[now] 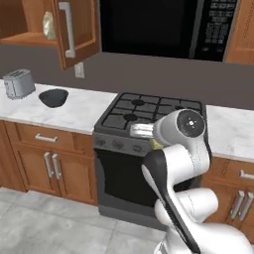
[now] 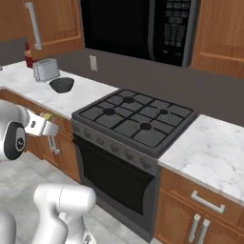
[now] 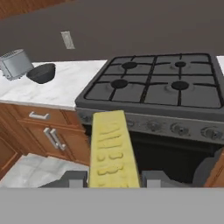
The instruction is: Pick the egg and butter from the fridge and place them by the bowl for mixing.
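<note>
In the hand view my gripper (image 3: 113, 180) is shut on the butter (image 3: 111, 144), a mustard-yellow stick that juts forward between the two dark finger tips. It hangs in the air in front of the stove (image 3: 153, 83), at about counter height. The dark bowl (image 3: 41, 72) sits on the marble counter to the left of the stove, well away from the gripper; it also shows as the bowl (image 1: 53, 97) and the bowl (image 2: 62, 85). From the right base view the gripper (image 2: 48, 127) hangs before the lower cabinets. The egg and the fridge are out of view.
A grey toaster (image 1: 19, 83) stands just left of the bowl. The marble counter (image 1: 79, 111) runs between bowl and stove. An open upper cabinet door (image 1: 74, 30) hangs above the counter. The black microwave (image 2: 143, 26) sits over the stove. Wooden drawers and doors (image 3: 48, 127) line the front below.
</note>
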Controlling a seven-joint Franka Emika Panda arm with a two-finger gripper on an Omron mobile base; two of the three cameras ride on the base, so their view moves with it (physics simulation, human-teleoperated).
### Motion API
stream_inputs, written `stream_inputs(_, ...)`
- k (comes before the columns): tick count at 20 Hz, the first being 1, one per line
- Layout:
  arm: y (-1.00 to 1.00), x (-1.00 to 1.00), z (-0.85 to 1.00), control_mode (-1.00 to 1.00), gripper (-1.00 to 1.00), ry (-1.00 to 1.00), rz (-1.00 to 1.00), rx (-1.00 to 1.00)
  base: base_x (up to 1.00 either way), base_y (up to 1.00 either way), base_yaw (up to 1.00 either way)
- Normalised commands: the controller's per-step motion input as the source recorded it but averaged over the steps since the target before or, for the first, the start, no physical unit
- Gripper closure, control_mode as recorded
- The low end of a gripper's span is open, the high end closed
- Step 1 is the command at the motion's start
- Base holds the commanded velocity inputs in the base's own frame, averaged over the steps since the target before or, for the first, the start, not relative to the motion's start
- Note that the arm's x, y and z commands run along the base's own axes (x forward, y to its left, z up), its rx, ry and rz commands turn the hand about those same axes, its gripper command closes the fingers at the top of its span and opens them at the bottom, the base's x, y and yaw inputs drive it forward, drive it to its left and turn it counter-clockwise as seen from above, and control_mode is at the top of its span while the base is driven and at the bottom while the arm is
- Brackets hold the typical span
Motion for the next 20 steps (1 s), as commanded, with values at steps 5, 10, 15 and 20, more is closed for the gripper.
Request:
stream_inputs(5,0.00,0.00,0.00,1.00,1.00,0.00,0.00,0.00,0.67,0.63,0.02)
stream_inputs(10,0.00,0.00,0.00,1.00,1.00,0.00,0.00,0.00,0.61,0.73,0.00)
stream_inputs(15,0.00,0.00,0.00,1.00,1.00,0.00,0.00,0.00,0.66,0.70,0.00)
stream_inputs(20,0.00,0.00,0.00,1.00,1.00,0.00,0.00,0.00,0.64,0.56,-0.14)
